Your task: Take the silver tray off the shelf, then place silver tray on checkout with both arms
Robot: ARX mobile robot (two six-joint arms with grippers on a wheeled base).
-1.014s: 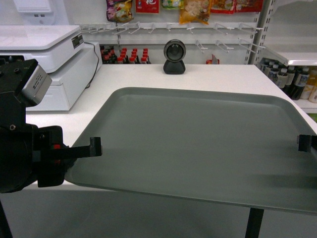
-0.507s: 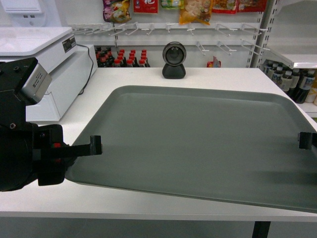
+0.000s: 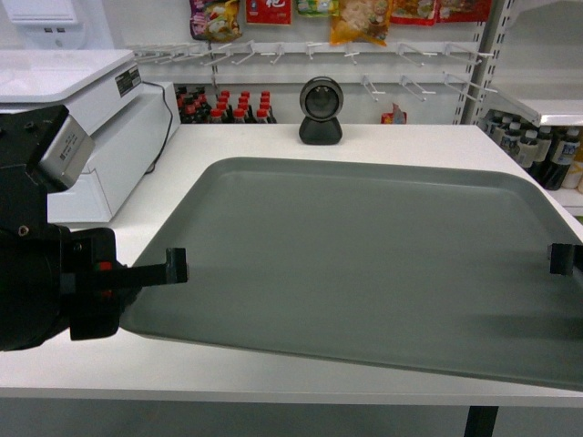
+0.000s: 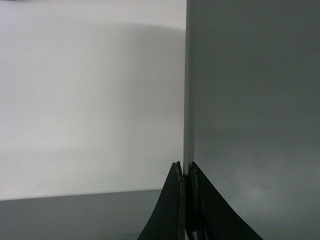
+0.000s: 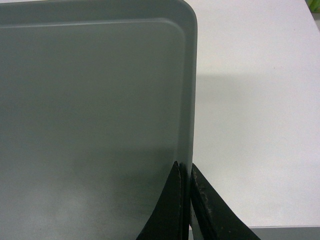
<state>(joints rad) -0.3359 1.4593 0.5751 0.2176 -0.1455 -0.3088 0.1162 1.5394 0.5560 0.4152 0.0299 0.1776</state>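
White matte checkout tabletop (image 3: 273, 137) is stretching below the large flat grey-green tray (image 3: 364, 255), which is carrying nothing. Left gripper (image 4: 186, 172) fingers are pinching its left rim; right gripper (image 5: 184, 172) fingers are clamping the right rim, seen closely only in wrist views.
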